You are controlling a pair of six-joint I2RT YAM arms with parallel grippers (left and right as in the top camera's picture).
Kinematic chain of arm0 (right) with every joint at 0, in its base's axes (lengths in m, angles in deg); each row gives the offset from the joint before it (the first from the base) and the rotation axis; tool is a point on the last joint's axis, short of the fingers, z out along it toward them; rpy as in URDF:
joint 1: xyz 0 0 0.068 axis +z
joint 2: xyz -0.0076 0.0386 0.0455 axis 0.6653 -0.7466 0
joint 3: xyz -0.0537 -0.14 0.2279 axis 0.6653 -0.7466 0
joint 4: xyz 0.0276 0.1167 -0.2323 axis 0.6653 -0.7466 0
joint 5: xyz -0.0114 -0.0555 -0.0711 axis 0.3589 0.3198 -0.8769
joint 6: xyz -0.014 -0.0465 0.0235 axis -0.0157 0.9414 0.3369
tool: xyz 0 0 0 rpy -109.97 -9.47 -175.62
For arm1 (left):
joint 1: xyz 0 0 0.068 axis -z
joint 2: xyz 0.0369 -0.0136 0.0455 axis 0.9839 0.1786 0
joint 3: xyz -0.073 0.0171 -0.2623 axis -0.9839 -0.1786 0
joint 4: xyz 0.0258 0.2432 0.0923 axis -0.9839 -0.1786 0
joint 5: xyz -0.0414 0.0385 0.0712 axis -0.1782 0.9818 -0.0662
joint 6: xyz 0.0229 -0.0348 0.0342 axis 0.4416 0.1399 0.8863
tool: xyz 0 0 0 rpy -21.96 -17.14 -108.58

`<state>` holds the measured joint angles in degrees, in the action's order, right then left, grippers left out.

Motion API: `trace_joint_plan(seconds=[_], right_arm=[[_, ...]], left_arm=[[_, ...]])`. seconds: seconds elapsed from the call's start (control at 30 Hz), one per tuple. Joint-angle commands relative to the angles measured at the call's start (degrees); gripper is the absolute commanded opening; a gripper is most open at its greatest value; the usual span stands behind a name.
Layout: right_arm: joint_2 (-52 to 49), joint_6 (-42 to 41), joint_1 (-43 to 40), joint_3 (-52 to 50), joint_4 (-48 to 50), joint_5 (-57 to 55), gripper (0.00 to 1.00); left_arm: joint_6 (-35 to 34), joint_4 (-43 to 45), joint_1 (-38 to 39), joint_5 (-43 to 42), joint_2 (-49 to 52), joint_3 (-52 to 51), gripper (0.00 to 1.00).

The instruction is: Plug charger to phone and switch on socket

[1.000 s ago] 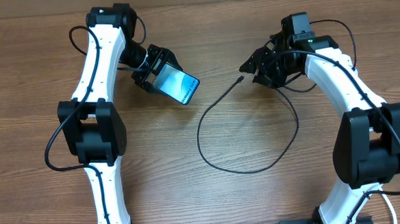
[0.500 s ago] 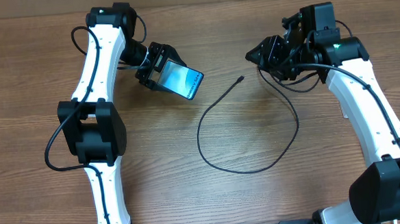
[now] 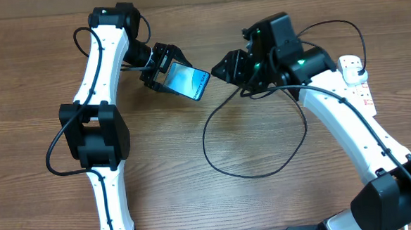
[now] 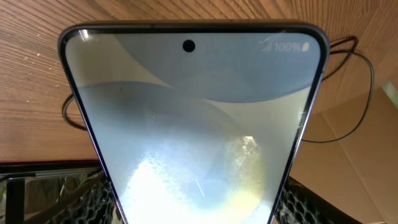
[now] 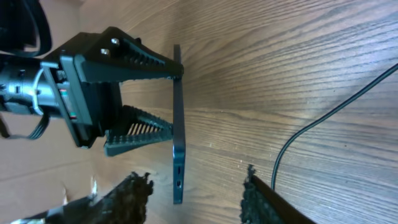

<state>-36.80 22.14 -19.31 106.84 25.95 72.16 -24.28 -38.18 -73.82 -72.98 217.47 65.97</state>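
Two arms converge over the far middle of the brown wood-grain tabletop (image 3: 159,174). The left pincer (image 3: 159,68) is clamped on the slim dark-edged smartphone with the bright blue-cyan screen (image 3: 190,81), holding it tilted above the wood. In the left wrist view that screen (image 4: 193,137) fills the frame, with the camera hole at the end away from the fingers.

The phone's long axis runs from the left pincer toward the right and slightly near, so its free short end faces the right pincer (image 3: 223,67). From the right wrist the phone (image 5: 178,124) appears edge-on. A small dark slot shows near its closest end, but whether that is the charging port cannot be told. The right pincer (image 5: 198,186) has its fingers (image 5: 134,193) spread apart with nothing between them.

The long thin black charger cable (image 3: 215,157) lies in a wide loop, near and right of the phone. One strand climbs toward the right pincer and passes just outside its right-hand finger, its connector tip hidden. The white oblong power strip (image 3: 355,75) sits far right, partly under the right arm.

The right arm is nearer the tip, which probably needs gripping before it can be lined up with the phone's axis.
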Motion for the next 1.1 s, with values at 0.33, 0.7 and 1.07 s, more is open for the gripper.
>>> trace_joint_plan(seconds=[0.33,0.7,1.07], right_arm=[[-2.73,-6.03,6.21,-0.13,3.52,-7.34,0.52],[-6.21,-7.28,10.03,-0.13,6.99,-13.27,0.48],[-6.21,-8.81,12.00,-0.13,8.26,-20.81,0.39]], left_arm=[[-1.05,-0.85,0.20,-6.01,-0.26,1.66,0.70],[-1.07,-0.83,1.01,-8.44,-0.26,1.66,0.71],[-1.25,-0.83,1.22,-8.44,-0.26,1.66,0.72]])
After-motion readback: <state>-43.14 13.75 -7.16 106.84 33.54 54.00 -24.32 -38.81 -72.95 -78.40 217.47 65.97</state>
